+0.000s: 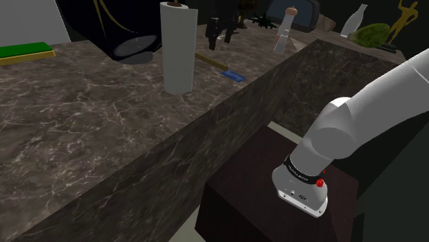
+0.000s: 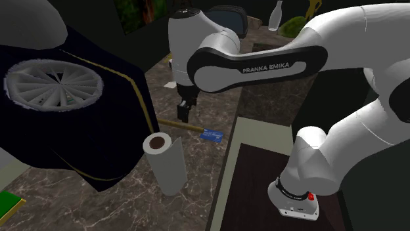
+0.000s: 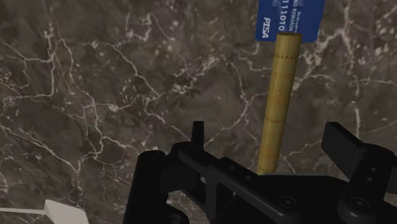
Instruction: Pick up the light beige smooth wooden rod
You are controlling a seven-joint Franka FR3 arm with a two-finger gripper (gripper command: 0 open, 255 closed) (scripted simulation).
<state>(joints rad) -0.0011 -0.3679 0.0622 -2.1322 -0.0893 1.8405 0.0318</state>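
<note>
The light beige rod (image 3: 280, 95) lies flat on the dark marble counter (image 3: 95, 95). Its far end lies on the edge of a blue card (image 3: 289, 19). My gripper (image 3: 272, 143) hangs over the rod's near part, open, with the rod midway between the two black fingers (image 3: 347, 147) and touching neither. In the second exterior view the gripper (image 2: 184, 115) points down just above the rod (image 2: 172, 123), with the blue card (image 2: 211, 136) at the rod's other end. From the shoulder view the rod (image 1: 208, 59) and card (image 1: 234, 75) lie behind the paper towel roll.
An upright paper towel roll (image 1: 177, 48) stands close by the rod. A large dark object (image 2: 59, 111) with a white fan-like disc covers the counter beyond it. A pepper mill (image 1: 284, 31), a bottle (image 1: 355, 20) and a green flat block (image 1: 24, 51) stand further off.
</note>
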